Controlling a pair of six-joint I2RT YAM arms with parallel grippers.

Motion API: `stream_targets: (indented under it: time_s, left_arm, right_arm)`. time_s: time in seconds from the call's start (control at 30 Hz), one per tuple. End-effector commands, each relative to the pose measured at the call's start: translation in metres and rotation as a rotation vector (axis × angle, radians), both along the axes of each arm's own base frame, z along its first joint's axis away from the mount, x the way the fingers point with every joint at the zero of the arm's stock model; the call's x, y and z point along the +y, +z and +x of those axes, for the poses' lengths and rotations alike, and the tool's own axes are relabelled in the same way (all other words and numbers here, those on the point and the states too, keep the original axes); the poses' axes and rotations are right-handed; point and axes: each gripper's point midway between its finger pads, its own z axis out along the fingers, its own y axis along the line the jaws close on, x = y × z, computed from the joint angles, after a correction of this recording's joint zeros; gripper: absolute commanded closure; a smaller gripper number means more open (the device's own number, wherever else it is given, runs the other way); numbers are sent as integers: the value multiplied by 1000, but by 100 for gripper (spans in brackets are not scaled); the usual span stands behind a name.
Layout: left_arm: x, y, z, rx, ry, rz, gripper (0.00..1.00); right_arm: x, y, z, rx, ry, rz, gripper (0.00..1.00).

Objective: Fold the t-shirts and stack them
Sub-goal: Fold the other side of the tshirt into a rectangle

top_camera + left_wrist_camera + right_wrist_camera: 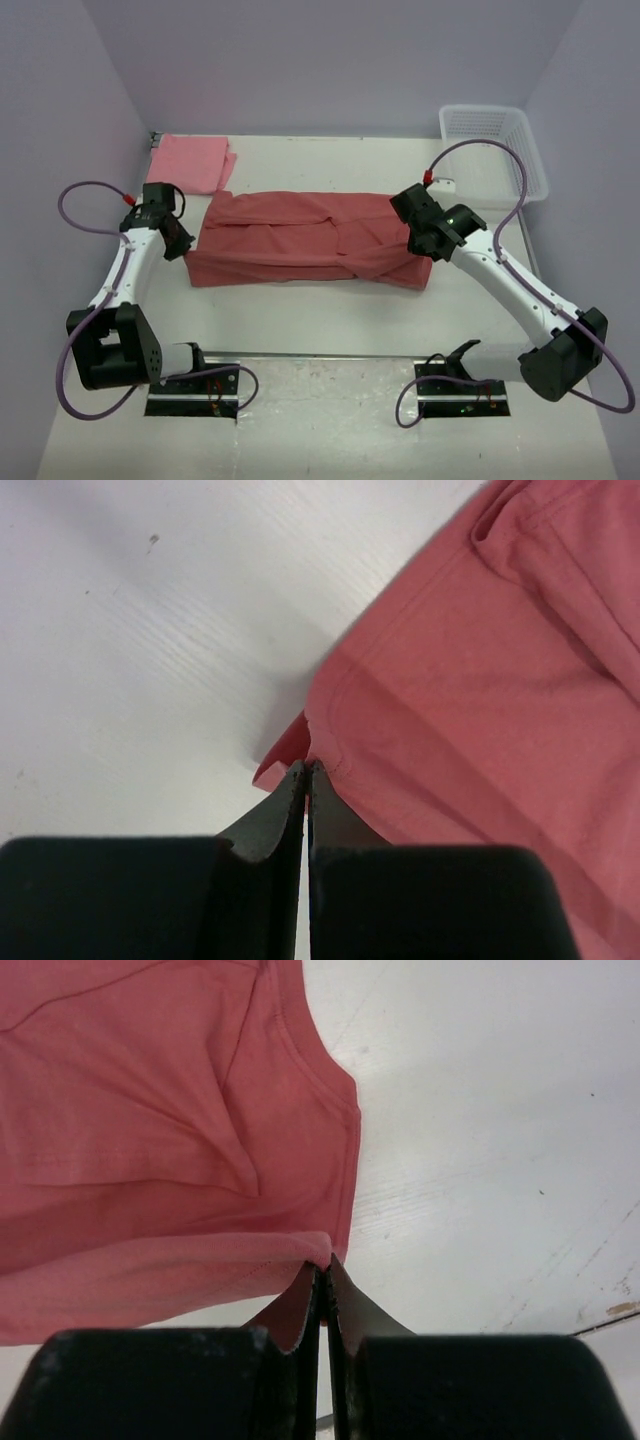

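Top external first: with left pincer [305,770] and right pincer [325,1266] each clamped on an end hem of red shirt [300,240] lying across surface [330,315], pink shirt [190,160] folded far left, raise both ends together, level and taut, before folding over.

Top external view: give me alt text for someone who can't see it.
A brick-red t-shirt lies folded into a wide band across a white table, the left gripper at its left end and the right gripper at its right end. A folded pink t-shirt sits at the far left corner, a white basket at the far right.
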Motion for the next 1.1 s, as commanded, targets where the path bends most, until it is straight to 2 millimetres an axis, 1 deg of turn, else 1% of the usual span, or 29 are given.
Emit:
stream_targets:
  time_s: [0.0, 0.03, 0.07, 0.1, 0.13, 0.17, 0.2, 0.23, 0.27, 0.3, 0.33, 0.37, 0.4, 0.43, 0.47, 0.5, 0.53, 0.6, 0.63, 0.7, 0.73, 0.8, 0.83, 0.87, 0.9, 0.97, 1.03, 1.07]
  left_arm:
    - [4, 20, 35, -100, -40, 67, 100]
    - [3, 22, 40, -105, -53, 71, 100]
    - [2, 17, 44, -84, -70, 75, 100]
    - [0, 17, 47, -81, -79, 82, 100]
    - [-1, 22, 53, -88, -83, 89, 100]
    - [-5, 17, 56, -73, -94, 91, 100]
    - [-8, 22, 62, -87, -106, 93, 100]
    - [-10, 18, 67, -74, -111, 101, 100]
    - [-15, 19, 70, -75, -124, 111, 100]
    - [-14, 22, 75, -81, -117, 119, 100]
    - [-20, 18, 78, -70, -133, 123, 100]
    - [-22, 18, 81, -71, -136, 123, 100]
    - [-22, 20, 85, -77, -132, 123, 100]
    - [-22, 16, 88, -65, -131, 119, 100]
    - [-23, 20, 95, -77, -134, 119, 100]
    - [-24, 19, 98, -71, -137, 117, 100]
    - [-24, 13, 99, -50, -138, 119, 100]
    - [-25, 15, 105, -53, -135, 121, 100]
    - [-24, 8, 106, -28, -130, 127, 100]
    - [-20, 9, 110, -21, -115, 141, 100]
    - [-18, 2, 111, 3, -109, 150, 100]
    - [-19, 3, 115, 10, -106, 148, 100]
    - [-18, -4, 115, 34, -100, 150, 100]
    - [-18, -1, 120, 25, -101, 148, 100]
    - [-18, -5, 121, 36, -98, 148, 100]
    - [-18, -5, 126, 31, -91, 146, 100]
    - [-17, -13, 127, 56, -73, 146, 100]
    - [-17, -10, 131, 49, -69, 148, 100]
  right_arm:
    - [0, 16, 24, -48, 13, -9, 100]
    - [-2, 15, 27, -46, 10, -13, 100]
    - [-3, 14, 29, -40, 14, -22, 100]
    - [-6, 13, 33, -37, 2, -24, 100]
    - [-8, 12, 35, -32, -2, -28, 100]
    - [-12, 12, 38, -30, -5, -37, 100]
    - [-13, 11, 42, -27, -10, -40, 100]
    - [-16, 10, 44, -24, -16, -44, 100]
    - [-18, 11, 47, -21, -11, -48, 100]
    - [-20, 11, 51, -23, -16, -43, 100]
    - [-21, 8, 53, -10, -12, -47, 100]
    - [-23, 8, 56, -8, -15, -48, 100]
    - [-21, 4, 60, 0, -6, -47, 100]
    - [-19, 2, 63, 11, 10, -43, 100]
    - [-18, 2, 66, 10, 11, -40, 100]
    - [-17, -4, 69, 29, 14, -47, 100]
    - [-15, -5, 72, 35, 23, -47, 100]
    - [-10, -6, 79, 39, 32, -31, 100]
    - [-7, -11, 83, 54, 41, -34, 100]
    - [-2, -13, 91, 58, 55, -24, 100]
    - [-2, -15, 94, 63, 54, -25, 100]
    - [1, -22, 100, 87, 63, -32, 100]
    - [2, -23, 102, 86, 67, -33, 100]
    - [4, -24, 107, 89, 70, -28, 100]
    - [6, -25, 109, 94, 73, -23, 100]
    - [8, -27, 116, 96, 77, -20, 100]
    - [7, -26, 123, 93, 73, -16, 100]
    - [7, -26, 125, 95, 70, -12, 100]
